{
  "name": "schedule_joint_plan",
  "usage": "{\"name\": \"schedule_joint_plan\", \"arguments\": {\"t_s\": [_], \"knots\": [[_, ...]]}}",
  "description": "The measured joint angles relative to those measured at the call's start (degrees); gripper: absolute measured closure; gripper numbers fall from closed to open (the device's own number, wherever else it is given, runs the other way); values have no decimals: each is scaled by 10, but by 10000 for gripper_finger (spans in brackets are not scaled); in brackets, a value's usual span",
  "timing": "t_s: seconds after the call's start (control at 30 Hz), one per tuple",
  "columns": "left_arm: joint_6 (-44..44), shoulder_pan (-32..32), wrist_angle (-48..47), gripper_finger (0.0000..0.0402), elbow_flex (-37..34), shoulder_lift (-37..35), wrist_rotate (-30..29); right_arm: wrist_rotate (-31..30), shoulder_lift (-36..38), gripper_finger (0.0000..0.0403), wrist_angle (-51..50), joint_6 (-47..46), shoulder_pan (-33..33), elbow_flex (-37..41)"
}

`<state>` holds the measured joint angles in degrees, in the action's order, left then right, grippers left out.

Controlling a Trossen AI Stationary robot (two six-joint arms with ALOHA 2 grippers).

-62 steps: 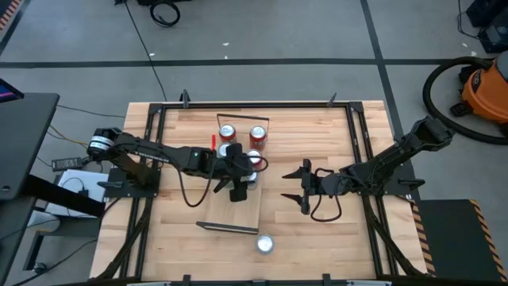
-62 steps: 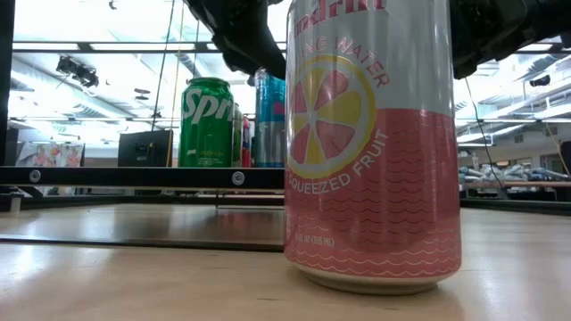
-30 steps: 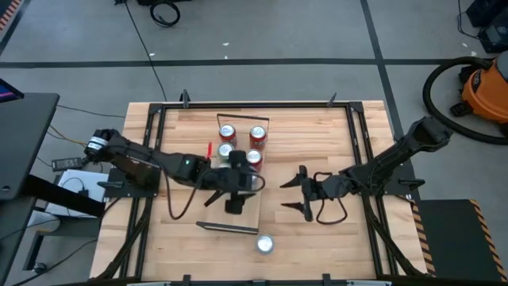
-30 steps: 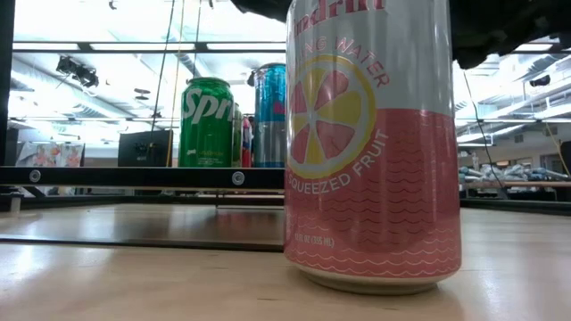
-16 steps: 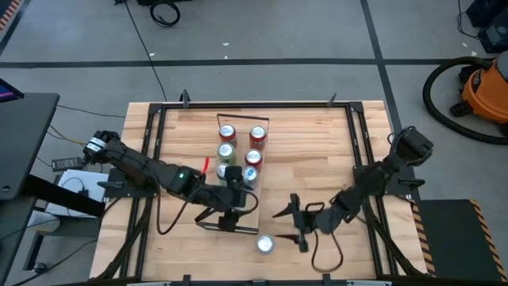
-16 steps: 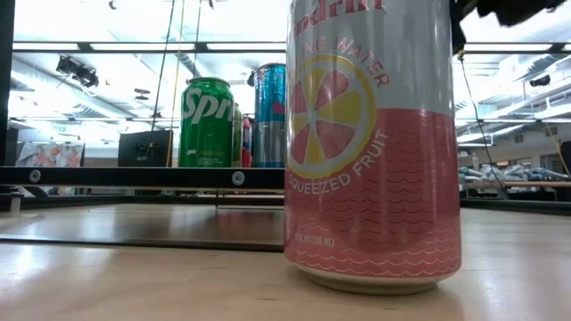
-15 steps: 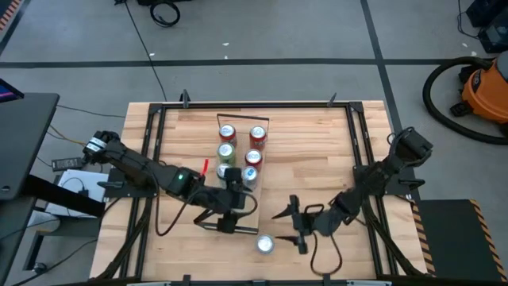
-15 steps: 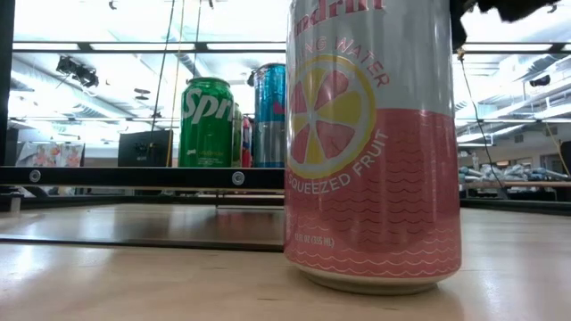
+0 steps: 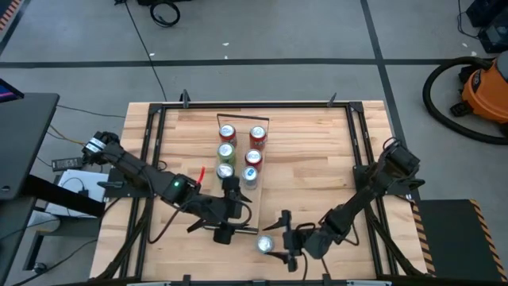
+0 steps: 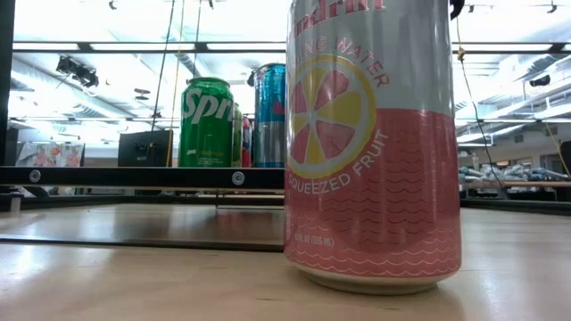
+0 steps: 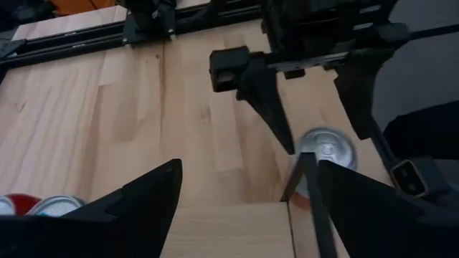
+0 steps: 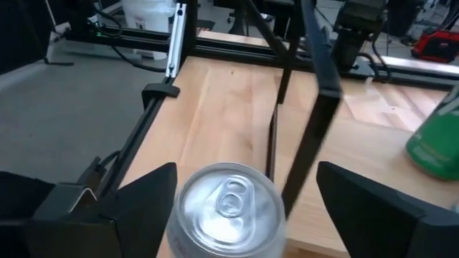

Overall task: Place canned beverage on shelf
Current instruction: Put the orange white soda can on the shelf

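A silver-topped pink can [image 9: 264, 244] stands upright on the tabletop near the table's near edge, off the shelf's near end; it fills the low view [image 10: 370, 143]. The shelf [image 9: 238, 202] is a light-wood plank holding several cans at its far half, among them a green one [image 10: 207, 122] and a blue one [image 10: 269, 116]. My right gripper [image 9: 282, 241] is open, at the top of the pink can [image 12: 226, 215], with one finger on either side of it and not touching. My left gripper [image 9: 228, 213] is open and empty over the shelf's near half.
The shelf's black wire end frame [image 9: 228, 229] stands between my left gripper and the pink can, also in the right wrist view [image 12: 319, 107]. Black rails [image 9: 151, 143] run along the table's sides. Bare tabletop [image 9: 309, 151] lies right of the shelf.
My right gripper has gone toward the table's near edge and left, down to the pink can, and now straddles it. My left gripper has drawn back along the shelf toward the near edge, away from the cans. The cans have not moved.
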<state>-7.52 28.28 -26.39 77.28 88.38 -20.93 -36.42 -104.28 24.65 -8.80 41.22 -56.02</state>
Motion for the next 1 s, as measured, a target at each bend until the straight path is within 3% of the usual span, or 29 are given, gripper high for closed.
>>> {"name": "schedule_joint_plan", "arguments": {"t_s": [0.33,0.77,1.0], "knots": [[-24,6,-20,68,0,0,0,-30,-16,27,-7,-32,3,-10],[-24,4,-27,68,0,0,0,-27,-82,28,38,-51,3,-10],[-44,4,-26,68,0,0,0,-19,-77,48,25,-47,2,-10]]}}
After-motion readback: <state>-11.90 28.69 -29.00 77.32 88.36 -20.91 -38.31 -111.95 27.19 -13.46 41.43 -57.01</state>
